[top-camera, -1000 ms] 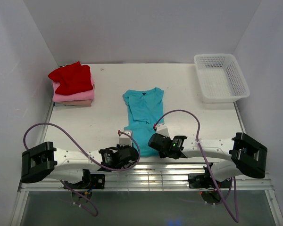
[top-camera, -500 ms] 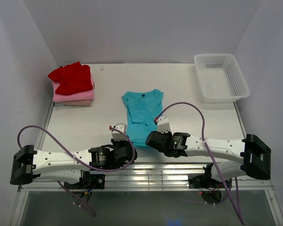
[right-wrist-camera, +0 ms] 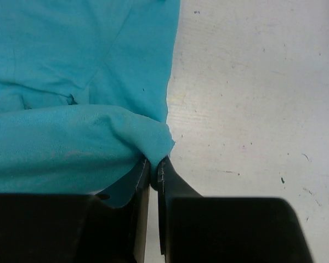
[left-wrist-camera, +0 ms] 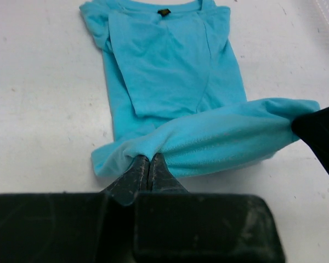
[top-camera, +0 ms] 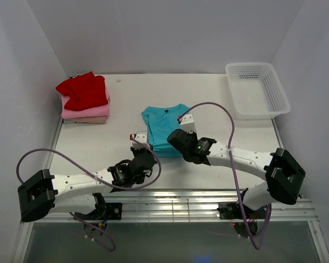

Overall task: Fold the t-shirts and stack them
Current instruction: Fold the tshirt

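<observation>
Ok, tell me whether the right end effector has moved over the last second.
Yes. The right end effector, shut on the teal t-shirt at its hem, has moved toward the far wall, drawing closer to level with the white basket and its near rim.

Whole table (top-camera: 219,104) is viewed from high behind the near edge, faced toward the far side, both wrist views are set close and low, faced far, teal t-shirt (top-camera: 162,121) is shared by all three
</observation>
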Motion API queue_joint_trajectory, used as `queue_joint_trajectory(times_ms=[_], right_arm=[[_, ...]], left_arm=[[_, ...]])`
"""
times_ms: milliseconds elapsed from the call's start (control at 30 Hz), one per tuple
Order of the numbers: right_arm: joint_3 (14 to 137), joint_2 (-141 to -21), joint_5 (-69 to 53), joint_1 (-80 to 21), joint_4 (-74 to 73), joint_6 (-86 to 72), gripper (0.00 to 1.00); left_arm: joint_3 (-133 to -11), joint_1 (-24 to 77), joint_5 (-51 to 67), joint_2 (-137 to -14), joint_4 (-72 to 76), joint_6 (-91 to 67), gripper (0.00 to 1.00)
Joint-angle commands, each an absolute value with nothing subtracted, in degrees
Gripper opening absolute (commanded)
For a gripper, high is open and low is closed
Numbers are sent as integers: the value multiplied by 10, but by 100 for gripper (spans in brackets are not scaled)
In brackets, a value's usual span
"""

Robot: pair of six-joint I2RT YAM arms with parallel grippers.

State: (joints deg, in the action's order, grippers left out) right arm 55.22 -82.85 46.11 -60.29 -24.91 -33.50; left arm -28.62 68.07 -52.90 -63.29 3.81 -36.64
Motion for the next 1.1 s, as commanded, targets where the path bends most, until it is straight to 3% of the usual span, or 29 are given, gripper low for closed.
queue_joint_trajectory(times_ms=[0, 333, 1067], right_arm=[[584, -843, 476, -574, -172, -262, 8], [632, -903, 439, -515, -92, -177, 8], [779, -1061, 369, -426, -45, -94, 8]], left_arm=[[-282, 634, -490, -653, 172, -252, 0], [-313, 526, -384, -739, 290, -184, 0], [-411, 384, -226, -914, 352, -163, 0]])
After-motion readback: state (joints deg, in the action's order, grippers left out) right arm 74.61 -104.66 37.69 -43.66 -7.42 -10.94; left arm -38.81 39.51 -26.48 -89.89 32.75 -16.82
